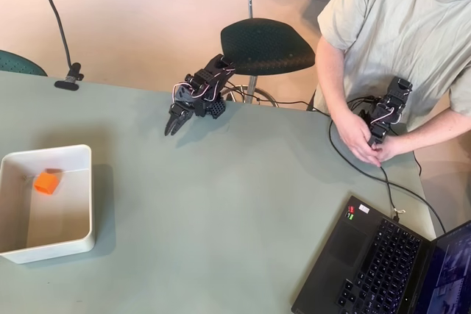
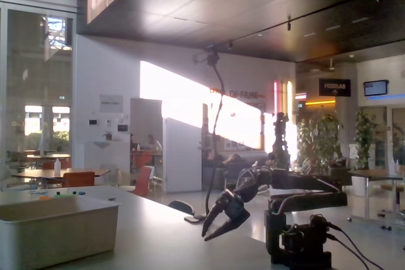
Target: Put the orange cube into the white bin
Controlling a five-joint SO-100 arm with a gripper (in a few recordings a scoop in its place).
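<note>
Overhead and low side views of a grey-green table (image 1: pixel 221 218). Nearest the overhead camera, a laptop (image 1: pixel 383 266) is lying open at the table's lower right corner, with a black cable (image 1: pixel 368 174) running from beside it toward the far edge. At the left edge, the bin (image 1: pixel 82 204) is sitting flat on the table, and the cube (image 1: pixel 46 182) is resting inside it, near the far left corner of its floor. In the fixed view the bin (image 2: pixel 57 229) is standing in the left foreground; its wall is hiding the inside.

Open tabletop is separating the bin from the arm; nothing is standing between them. The arm (image 1: pixel 206 90) is sitting at the far edge, folded low, reaching out over the table with the gripper (image 1: pixel 174 124) pointing down and toward the bin side. In the fixed view the gripper (image 2: pixel 214 229) is hanging just above the surface, its fingers parted a little and holding nothing.

Beyond the table, a dark chair (image 1: pixel 265 45) is standing on the floor, and a black clamp (image 1: pixel 70 79) with a gooseneck stem is gripping the far edge at left.
</note>
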